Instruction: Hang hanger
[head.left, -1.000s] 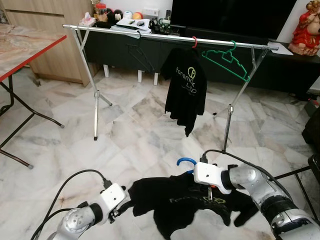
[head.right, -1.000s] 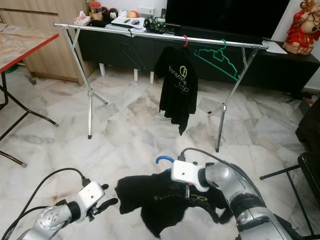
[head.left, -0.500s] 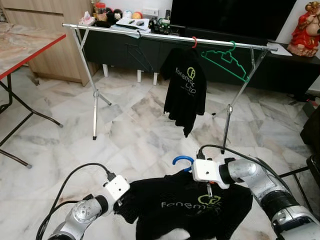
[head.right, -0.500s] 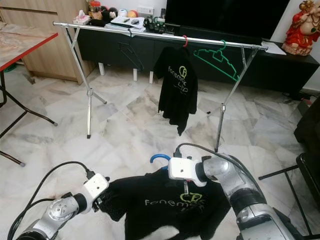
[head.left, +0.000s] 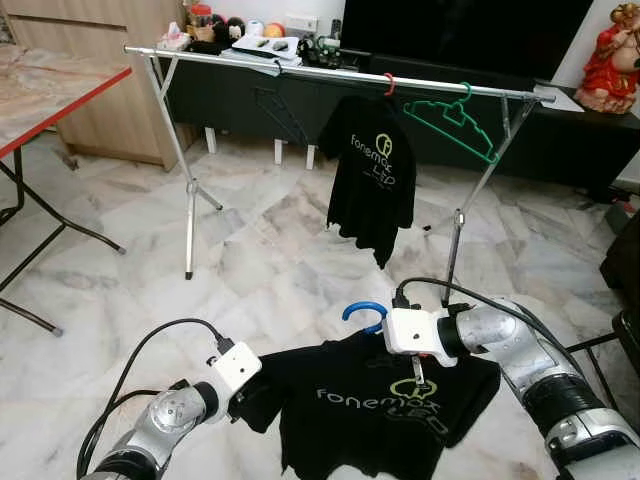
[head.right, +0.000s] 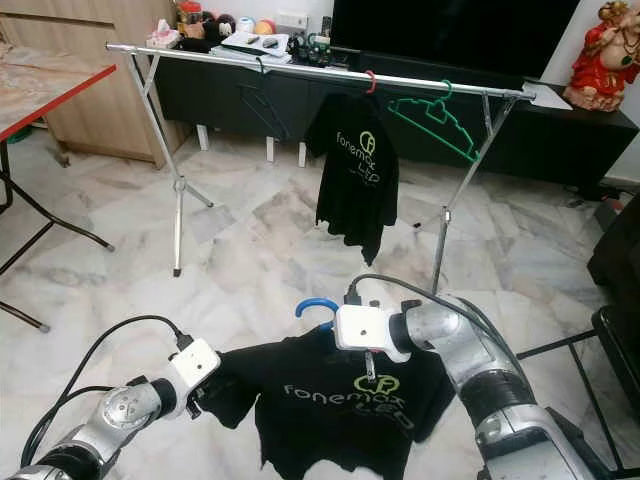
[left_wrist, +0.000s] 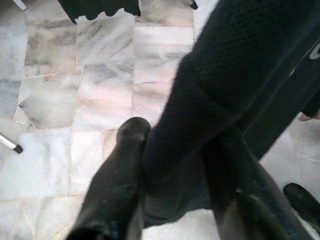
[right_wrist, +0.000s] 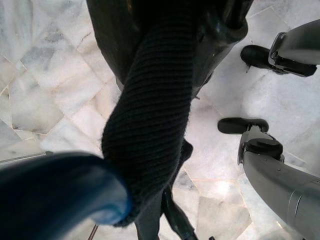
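**Left eye view: shirt on blue hanger held up, rail well ahead**

Left eye view gives me the whole job. My right gripper (head.left: 412, 352) holds the blue hanger (head.left: 364, 310) by its neck, hook curling up beside the white wrist block, with the black shirt (head.left: 385, 400) draped from it low in front of me. I cannot tell from the head views how the right jaws sit; in the right wrist view the collar fabric and the blue hook crowd them, so I judge them pinched on the hanger. My left gripper (head.left: 243, 397) has the shirt's sleeve; the left wrist view shows the jaws closed with black cloth between the fingers (left_wrist: 117, 185).

The rail (head.left: 300, 68) stands well apart across the marble floor (head.left: 270, 250), already carrying another black shirt (head.left: 372, 175) on a red hanger (head.left: 388, 84) and an empty green hanger (head.left: 450, 120).

What worries me from here:
- The left jaws gripping the sleeve while I lift could drag the shirt sideways and pull it off the hanger's shoulder.
- The hook looks tilted in my grip; if it rolls, it may miss the rail or bump the hung shirt.
- The shirt hem hangs low, so walking forward may catch it on my legs.
- Knocking the light rail's legs could topple it.
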